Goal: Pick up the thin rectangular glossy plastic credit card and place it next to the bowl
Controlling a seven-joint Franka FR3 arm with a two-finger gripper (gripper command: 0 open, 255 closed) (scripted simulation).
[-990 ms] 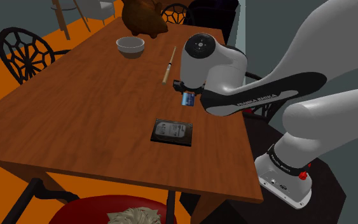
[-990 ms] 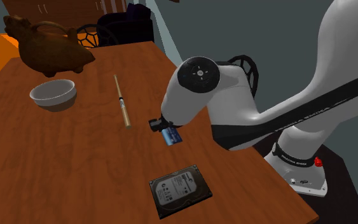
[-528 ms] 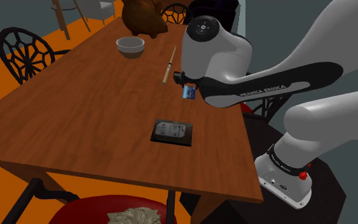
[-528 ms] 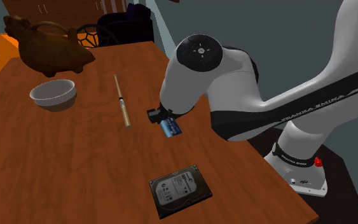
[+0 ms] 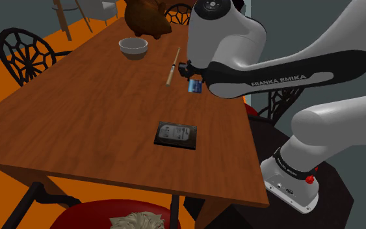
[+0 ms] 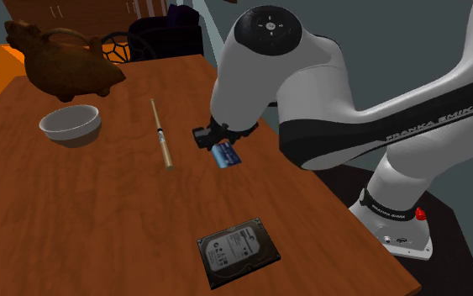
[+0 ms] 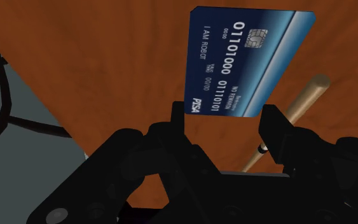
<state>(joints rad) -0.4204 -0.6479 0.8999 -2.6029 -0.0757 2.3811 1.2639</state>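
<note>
Gripper [image 7: 223,116]: all-black, two-fingered, closed on the short lower edge of the credit card [image 7: 247,57], one finger at each corner. Credit card: thin flat rectangle, glossy blue fading to a paler blue stripe, with a small chip, white embossed-style numerals and a white logo. In the shoulder view the gripper [image 5: 191,73] carries the credit card [image 5: 194,86] above the table, near its edge at that view's right. In the second exterior view the credit card [image 6: 224,155] hangs tilted under the gripper [image 6: 212,141]. Stick [image 6: 161,134]: slender, round, pale wood with a thin dark band around its middle, lying flat just beside the held card, between card and bowl. Bowl [image 6: 73,134]: round, off-white, smooth, shallow, its inside a plain grey-white; well apart from the card. Figure [image 6: 62,67]: brown, matt, animal-shaped, standing behind the bowl. Hard drive [image 6: 238,251]: flat black rectangle with a silvery labelled top, lying on the table nearer the stand. Table [image 5: 77,117]: long, reddish-brown wood with visible grain. Chair [image 5: 25,52]: black, round back of web-like bars, at the table's far side.
</note>
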